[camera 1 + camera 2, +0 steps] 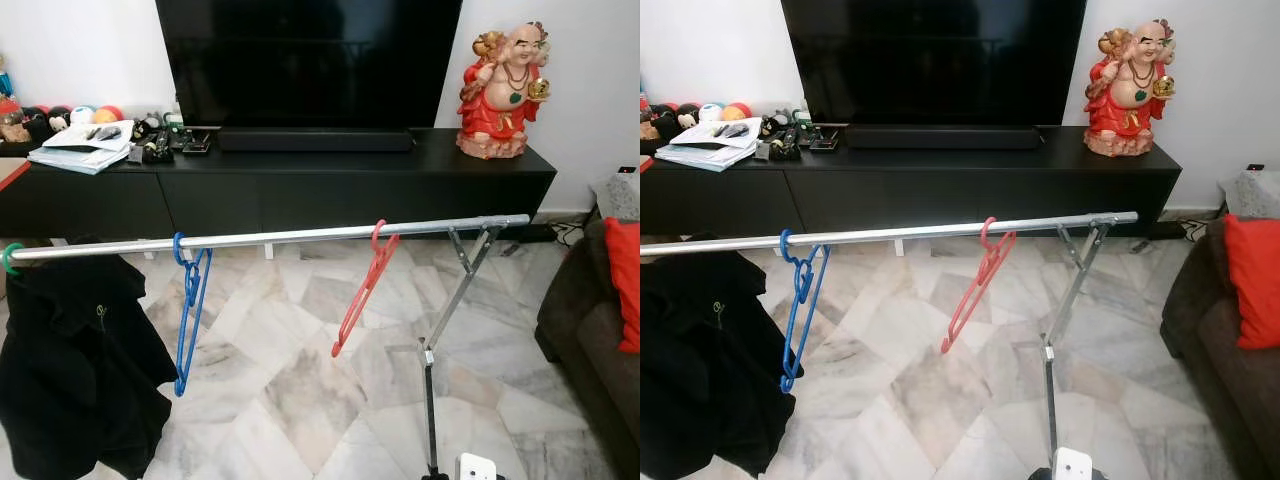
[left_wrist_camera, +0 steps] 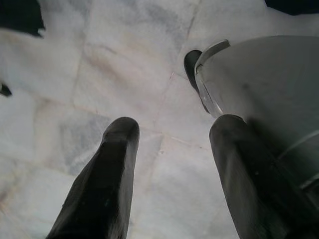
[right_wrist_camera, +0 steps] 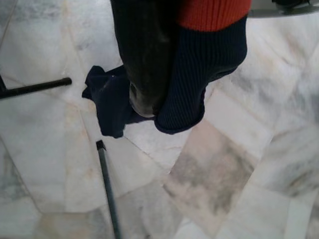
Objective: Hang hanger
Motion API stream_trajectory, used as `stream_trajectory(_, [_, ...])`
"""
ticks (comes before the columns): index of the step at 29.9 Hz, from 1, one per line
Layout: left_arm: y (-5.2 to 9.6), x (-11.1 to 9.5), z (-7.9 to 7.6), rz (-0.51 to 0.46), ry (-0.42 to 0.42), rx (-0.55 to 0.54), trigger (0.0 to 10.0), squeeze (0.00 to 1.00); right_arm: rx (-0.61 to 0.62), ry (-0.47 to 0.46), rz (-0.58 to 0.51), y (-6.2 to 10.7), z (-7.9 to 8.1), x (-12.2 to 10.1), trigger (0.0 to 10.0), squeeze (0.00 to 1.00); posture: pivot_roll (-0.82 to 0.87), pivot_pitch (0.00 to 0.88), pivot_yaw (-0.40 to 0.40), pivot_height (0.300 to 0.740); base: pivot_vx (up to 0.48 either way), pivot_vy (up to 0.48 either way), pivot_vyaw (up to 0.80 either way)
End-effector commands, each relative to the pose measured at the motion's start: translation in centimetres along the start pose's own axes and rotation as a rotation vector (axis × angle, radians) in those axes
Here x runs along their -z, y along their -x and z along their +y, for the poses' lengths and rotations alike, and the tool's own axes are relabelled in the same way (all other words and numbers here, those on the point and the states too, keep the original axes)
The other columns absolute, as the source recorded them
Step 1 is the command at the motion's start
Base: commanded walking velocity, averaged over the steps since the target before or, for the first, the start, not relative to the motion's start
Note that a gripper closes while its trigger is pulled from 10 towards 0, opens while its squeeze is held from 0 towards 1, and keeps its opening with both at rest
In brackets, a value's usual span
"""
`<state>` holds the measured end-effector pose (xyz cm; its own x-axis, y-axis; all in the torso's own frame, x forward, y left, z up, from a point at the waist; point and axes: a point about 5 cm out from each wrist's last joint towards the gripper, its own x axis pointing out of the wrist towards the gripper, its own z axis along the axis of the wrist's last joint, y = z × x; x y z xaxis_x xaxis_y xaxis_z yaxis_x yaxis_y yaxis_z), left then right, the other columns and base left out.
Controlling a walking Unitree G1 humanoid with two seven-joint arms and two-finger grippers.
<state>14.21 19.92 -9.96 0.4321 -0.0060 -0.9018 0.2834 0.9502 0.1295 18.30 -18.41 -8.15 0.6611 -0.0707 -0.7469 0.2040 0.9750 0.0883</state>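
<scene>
A slim red plastic hanger (image 1: pixel 362 290) hangs by its hook from a long silver metal rail (image 1: pixel 300 235), a little right of the rail's middle; its body tilts, the lower end swinging down toward seven o'clock, and it carries no garment. Along the rail toward nine o'clock hangs a blue plastic hanger (image 1: pixel 189 310), also bare, and further the same way a black garment (image 1: pixel 75 360) droops from a green hook (image 1: pixel 9 258) at the rail's end. The rail rests on a forked silver stand (image 1: pixel 440 330) on the pale marble floor (image 1: pixel 300 400). Behind, at twelve o'clock, a long black cabinet (image 1: pixel 300 190) carries a dark television (image 1: pixel 305 60), a red and gold laughing figurine (image 1: pixel 503 90) and a pile of papers (image 1: pixel 85 148). A dark sofa with a red cushion (image 1: pixel 625 280) sits at three o'clock. The left pincer (image 2: pixel 169 149) hangs over the floor with its fingers spread and nothing between them. The right pincer (image 3: pixel 164 74) grips a navy and red knitted cloth (image 3: pixel 209 59).
</scene>
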Motion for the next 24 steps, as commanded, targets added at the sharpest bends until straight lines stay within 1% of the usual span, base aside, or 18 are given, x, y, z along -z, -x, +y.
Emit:
stream_trajectory(1, [0.1,0.7,0.1,0.023,0.016,-0.011,10.0,0.0,-0.015,0.005,-0.036,-0.2,0.4,-0.8,10.0,0.0,0.02,0.0,0.012,0.74,0.0,0.0,0.8])
stream_trajectory(4, [0.1,0.7,0.2,0.015,0.017,-0.028,10.0,0.0,-0.013,0.001,-0.045,-0.2,0.4,-0.9,10.0,0.0,0.02,0.0,0.012,0.74,0.0,0.0,0.8])
stream_trajectory(6, [0.1,0.5,0.3,-0.021,0.012,-0.058,10.0,0.0,-0.025,0.067,-0.063,-0.2,0.4,-1.2,10.0,0.0,0.01,0.0,0.018,0.74,0.0,0.0,0.8])
stream_trajectory(7, [0.2,0.4,0.4,-0.028,0.017,-0.063,10.0,0.0,-0.028,0.077,-0.067,-0.2,0.5,-1.2,10.0,0.0,0.01,0.0,0.02,0.74,0.0,0.0,0.8])
stream_trajectory(9, [0.2,0.4,0.6,-0.063,0.04,-0.105,10.0,0.0,-0.026,0.028,-0.074,-0.2,0.5,-1.1,10.0,0.0,0.01,0.0,0.026,0.74,0.0,0.0,0.68])
stream_trajectory(10, [0.2,0.4,0.6,-0.063,0.04,-0.105,10.0,0.0,-0.026,0.028,-0.074,-0.2,0.5,-1.1,10.0,0.0,0.01,0.0,0.026,0.74,0.0,0.0,0.56])
stream_trajectory(12, [0.4,0.3,0.7,-0.103,0.101,-0.147,10.0,0.0,-0.012,0.025,-0.074,-0.1,0.5,-1.1,10.0,0.0,0.01,0.0,0.031,0.74,0.0,0.0,0.0])
stream_trajectory(15, [0.5,0.0,0.8,-0.171,0.157,-0.183,10.0,0.0,-0.011,0.028,-0.072,-0.1,0.4,-1.1,10.0,0.0,0.01,0.0,0.033,0.74,0.0,0.0,0.0])
stream_trajectory(17, [0.6,-0.1,0.9,-0.201,0.177,-0.209,10.0,0.0,-0.007,0.027,-0.072,-0.1,0.3,-1.0,10.0,0.0,0.01,0.0,0.034,0.74,0.0,0.0,0.0])
stream_trajectory(18, [0.8,-0.2,1.0,-0.23,0.187,-0.239,10.0,0.0,0.0,0.035,-0.067,-0.1,0.2,-1.0,10.0,0.0,0.01,0.0,0.034,0.74,0.0,0.0,0.0])
stream_trajectory(19, [0.8,-0.3,1.0,-0.237,0.184,-0.251,10.0,0.0,0.002,0.038,-0.064,-0.1,0.2,-0.9,10.0,0.0,0.01,0.0,0.034,0.74,0.0,0.0,0.0])
stream_trajectory(20, [1.0,-2.4,2.6,-0.336,0.171,-0.286,10.0,0.0,0.003,0.039,-0.063,-0.1,0.1,-0.9,10.0,0.0,0.01,0.0,0.033,0.74,0.0,0.0,0.0])
stream_trajectory(21, [1.4,-4.3,3.8,-0.422,0.158,-0.308,10.0,0.0,0.004,0.038,-0.063,-0.1,0.0,-0.9,10.0,0.0,0.02,0.0,0.031,0.74,0.0,0.0,0.0])
stream_trajectory(22, [2.7,-7.6,5.6,-0.601,0.138,-0.328,10.0,0.0,0.004,0.037,-0.062,-0.1,0.0,-0.9,10.0,0.0,0.02,0.0,0.029,0.74,0.0,0.0,0.0])
stream_trajectory(23, [3.2,-8.3,5.9,-0.642,0.132,-0.33,10.0,0.0,0.004,0.037,-0.062,-0.1,0.0,-0.9,10.0,0.0,0.02,0.0,0.029,0.74,0.0,0.0,0.0])
stream_trajectory(24, [4.2,-9.6,6.0,-0.729,0.133,-0.339,10.0,0.0,0.005,0.04,-0.058,-0.1,-0.1,-0.8,10.0,0.0,0.02,0.0,0.026,0.74,0.0,0.0,0.0])
